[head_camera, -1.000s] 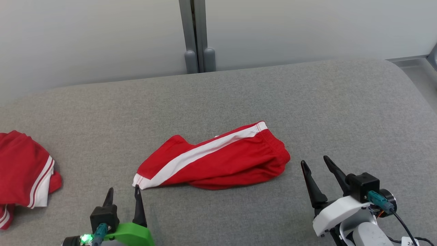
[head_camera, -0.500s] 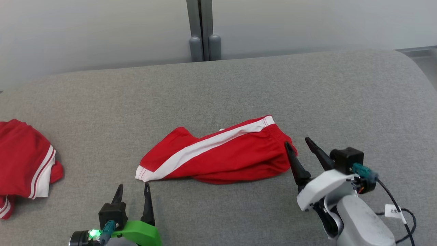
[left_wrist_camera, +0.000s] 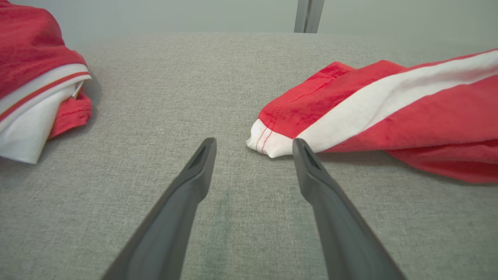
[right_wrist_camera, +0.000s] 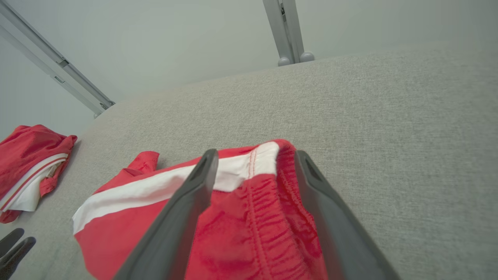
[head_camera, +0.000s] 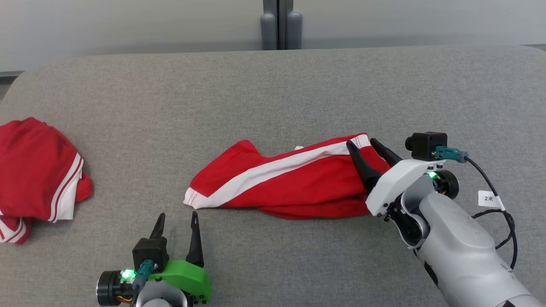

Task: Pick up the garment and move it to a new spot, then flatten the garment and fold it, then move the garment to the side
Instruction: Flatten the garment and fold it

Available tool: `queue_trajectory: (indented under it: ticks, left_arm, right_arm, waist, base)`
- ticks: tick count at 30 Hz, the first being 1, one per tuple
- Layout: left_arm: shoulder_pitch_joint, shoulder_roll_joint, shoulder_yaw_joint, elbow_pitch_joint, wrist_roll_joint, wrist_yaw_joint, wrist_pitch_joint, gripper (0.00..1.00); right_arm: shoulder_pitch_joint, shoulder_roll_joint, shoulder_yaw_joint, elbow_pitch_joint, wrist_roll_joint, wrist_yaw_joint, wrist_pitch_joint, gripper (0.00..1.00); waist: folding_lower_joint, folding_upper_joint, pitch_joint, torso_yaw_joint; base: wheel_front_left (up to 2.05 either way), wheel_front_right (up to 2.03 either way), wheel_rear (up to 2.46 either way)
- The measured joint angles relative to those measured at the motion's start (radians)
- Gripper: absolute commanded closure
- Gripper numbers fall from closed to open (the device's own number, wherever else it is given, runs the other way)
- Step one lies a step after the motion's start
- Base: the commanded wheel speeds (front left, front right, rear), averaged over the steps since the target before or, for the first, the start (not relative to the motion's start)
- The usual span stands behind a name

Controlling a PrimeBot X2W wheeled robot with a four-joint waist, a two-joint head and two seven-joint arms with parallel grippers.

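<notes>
- The red, white-striped garment lay crumpled at mid-bench.
- The right claw was released, its fingers straddling the garment's waistband end.
- The left claw was released and empty, near the hem corner.
- The white cable tag read "2" plus one unclear character.

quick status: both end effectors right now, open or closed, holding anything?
left end effector: open, holding nothing, just short of the red shorts hem.
right end effector: open, over the waistband end, not gripping.
</notes>
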Motion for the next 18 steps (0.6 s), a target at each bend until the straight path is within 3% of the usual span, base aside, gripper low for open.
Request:
queue_trajectory:
  ticks: [3,8,11,12,13,14,15,18]
  left_arm:
    - [-0.006,0.0,-0.002,0.002,-0.003,0.002,0.0,0.0]
    - [-0.008,0.0,-0.003,0.005,-0.007,0.008,0.0,0.0]
    - [-0.008,0.0,-0.007,0.008,-0.008,0.008,0.0,0.0]
    - [-0.008,0.0,-0.008,0.008,-0.01,0.008,0.0,0.0]
    - [-0.009,0.0,-0.01,0.009,-0.01,0.008,0.0,0.0]
    - [-0.009,0.0,-0.012,0.009,-0.012,0.008,0.0,0.0]
    - [-0.009,0.0,-0.014,0.009,-0.017,0.008,0.0,0.0]
    - [-0.009,0.0,-0.016,0.007,-0.032,0.008,0.0,0.0]
  right_arm:
    - [-0.008,-0.018,0.033,0.011,0.044,0.0,0.003,0.0]
    - [-0.026,-0.036,0.086,0.027,0.102,0.0,0.004,0.22]
    - [-0.044,-0.048,0.114,0.038,0.127,0.0,0.001,0.53]
    - [-0.051,-0.052,0.122,0.042,0.134,0.0,-0.001,0.58]
    - [-0.055,-0.054,0.131,0.046,0.139,0.0,-0.003,0.82]
    - [-0.059,-0.055,0.14,0.051,0.145,0.0,-0.003,0.93]
    - [-0.063,-0.056,0.148,0.055,0.152,0.0,-0.004,1.0]
    - [-0.068,-0.065,0.172,0.063,0.165,0.0,-0.02,1.0]
  waist:
    - [0.0,0.0,0.008,0.012]
    - [0.0,0.0,0.013,0.019]
    - [0.0,0.0,0.015,0.02]
    - [0.0,0.0,0.015,0.022]
    - [0.0,0.0,0.015,0.023]
    - [0.0,0.0,0.015,0.024]
    - [0.0,0.0,0.015,0.025]
    - [0.0,0.0,0.015,0.029]
  base:
    - [0.0,0.0,0.0]
    - [0.0,0.0,0.0]
    - [0.0,0.0,0.0]
    - [0.0,0.0,0.0]
    - [0.0,0.0,0.0]
    - [0.0,0.0,0.0]
    - [0.0,0.0,0.0]
    - [0.0,0.0,0.0]
